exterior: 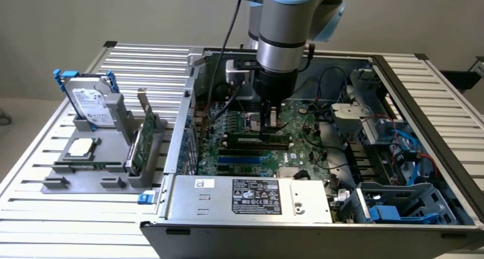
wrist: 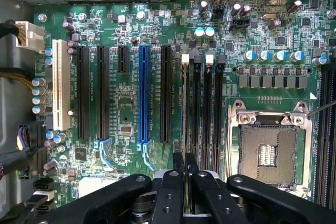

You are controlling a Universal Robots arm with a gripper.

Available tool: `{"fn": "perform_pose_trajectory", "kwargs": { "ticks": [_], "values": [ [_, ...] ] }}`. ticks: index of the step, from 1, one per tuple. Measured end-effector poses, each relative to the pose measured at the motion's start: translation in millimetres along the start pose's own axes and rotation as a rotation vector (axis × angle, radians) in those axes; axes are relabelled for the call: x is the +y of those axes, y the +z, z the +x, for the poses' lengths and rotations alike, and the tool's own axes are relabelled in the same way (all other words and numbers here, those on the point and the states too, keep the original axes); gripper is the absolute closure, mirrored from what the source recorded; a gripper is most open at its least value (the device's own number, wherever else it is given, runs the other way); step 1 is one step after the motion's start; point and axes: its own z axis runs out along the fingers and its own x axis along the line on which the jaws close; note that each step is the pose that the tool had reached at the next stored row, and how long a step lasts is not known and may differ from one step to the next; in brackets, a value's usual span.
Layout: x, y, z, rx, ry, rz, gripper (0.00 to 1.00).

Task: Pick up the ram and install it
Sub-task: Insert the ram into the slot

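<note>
Tool (wrist: 184, 160) clenched on the ram (wrist: 185, 103), at the memory slots (wrist: 207, 103), 12 o'clock of the power supply (exterior: 250, 196) in the exterior view. Any tilt or offset could jam it there.

Cut off at the exterior view's top edge: the arm (exterior: 281, 21). Hidden under the pincer (wrist: 184, 160) in the wrist view: one end of the ram (wrist: 185, 108), seen edge-on as a thin line, chips out of sight. Too small to read: print on the white label (exterior: 257, 198).
</note>
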Motion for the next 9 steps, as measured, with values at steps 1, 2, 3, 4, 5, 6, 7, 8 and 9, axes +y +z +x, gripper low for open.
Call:
{"fn": "perform_pose_trajectory", "kwargs": {
  "ticks": [1, 2, 3, 4, 5, 6, 7, 8, 9],
  "values": [
    [0.2, 0.0, 0.0, -0.0001, 0.001, 0.0016, 0.87],
    [0.2, 0.0, 0.0, 0.0001, 0.001, 0.0029, 0.87],
    [0.2, 0.1, 0.0, 0.0005, 0.001, 0.004, 0.87],
    [0.2, 0.1, 0.0, 0.001, 0.002, 0.005, 0.87],
    [0.2, 0.1, 0.0, 0.0015, 0.003, 0.0062, 0.87],
    [0.2, 0.2, 0.0, 0.002, 0.003, 0.0071, 0.87],
    [0.2, 0.2, 0.0, 0.0023, 0.003, 0.0079, 0.87],
    [0.2, 0.3, 0.0, 0.0024, 0.004, 0.0086, 0.87],
    [0.2, 0.4, 0.0, 0.0026, 0.004, 0.0093, 0.87]
  ]
}}
